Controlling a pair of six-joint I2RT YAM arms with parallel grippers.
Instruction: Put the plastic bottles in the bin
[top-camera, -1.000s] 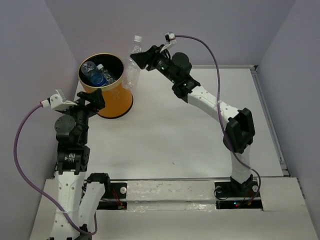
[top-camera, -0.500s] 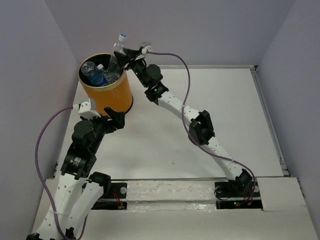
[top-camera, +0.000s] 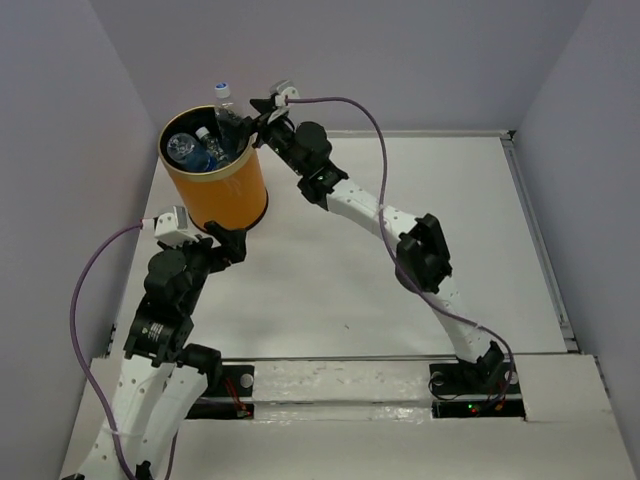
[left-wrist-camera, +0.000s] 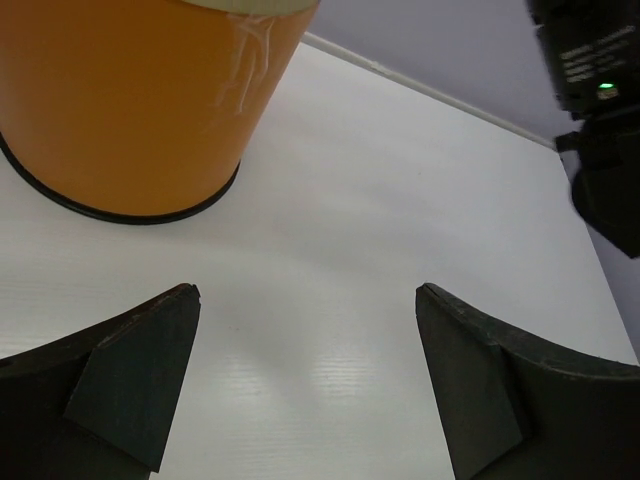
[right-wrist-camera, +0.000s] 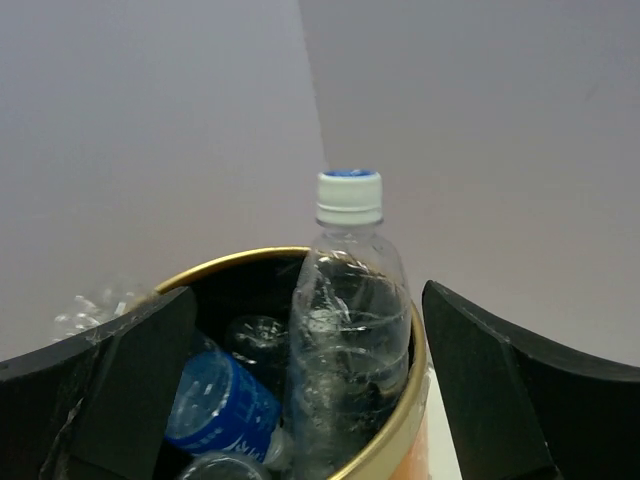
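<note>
Clearly, the plastic bottles (top-camera: 195, 148) are seen inside the bin (top-camera: 215, 190) at the upper left; one stands untouched between the open jaws of the right gripper (right-wrist-camera: 308, 295). The left gripper (left-wrist-camera: 308, 290) is opened too, beside the bin

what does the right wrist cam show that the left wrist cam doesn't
Only the right wrist view looks into the bin. It shows an upright bottle whose white cap pokes above the rim, and a blue-labelled bottle lower down beside it. Only the left wrist view shows the bin's orange outer wall down to its base, the white table and part of the right arm. Both show the bin, each framed by its own open hand: the right hand and the left hand.
</note>
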